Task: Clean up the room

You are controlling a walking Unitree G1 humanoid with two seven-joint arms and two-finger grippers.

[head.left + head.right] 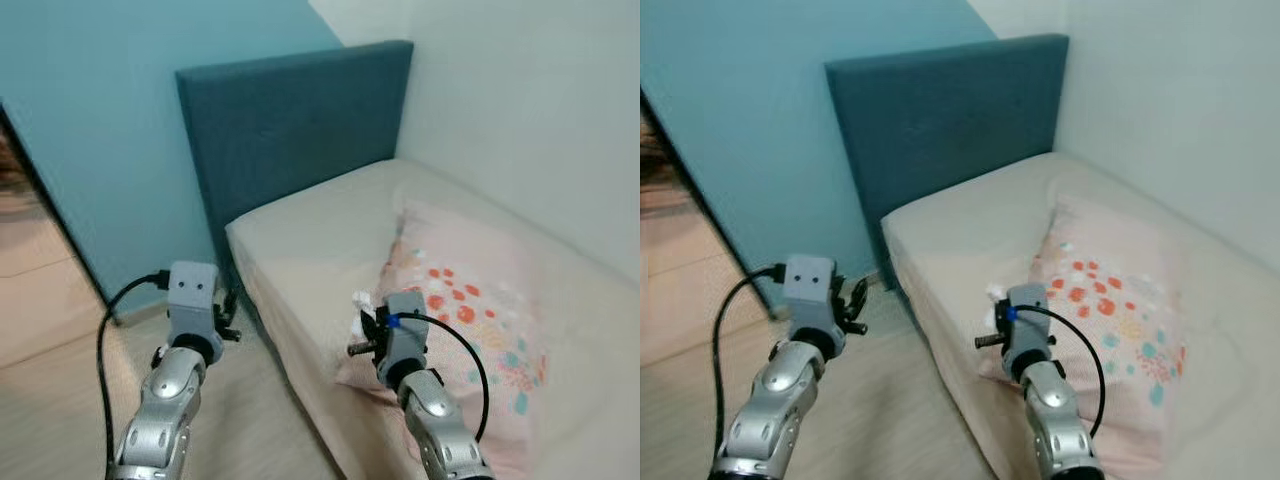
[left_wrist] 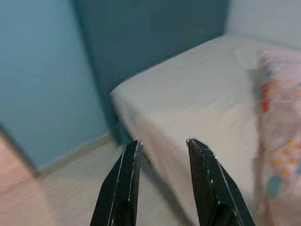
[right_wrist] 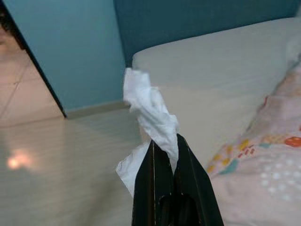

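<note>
My right gripper (image 3: 163,143) is shut on a crumpled white tissue (image 3: 149,117), which sticks up beyond the fingertips. In the left eye view the tissue (image 1: 361,305) shows as a white scrap just ahead of the right wrist, over the near edge of the bed (image 1: 320,230). My left gripper (image 2: 162,146) is open with nothing between its fingers, held above the floor beside the bed. A pink pillow (image 1: 480,320) with coloured dots lies on the bed to the right of the right arm.
A dark blue headboard (image 1: 290,120) stands against a light blue wall (image 1: 90,80). A white wall runs along the bed's right side. Pale wooden floor (image 1: 60,400) stretches to the left, with a doorway (image 1: 25,230) at the far left.
</note>
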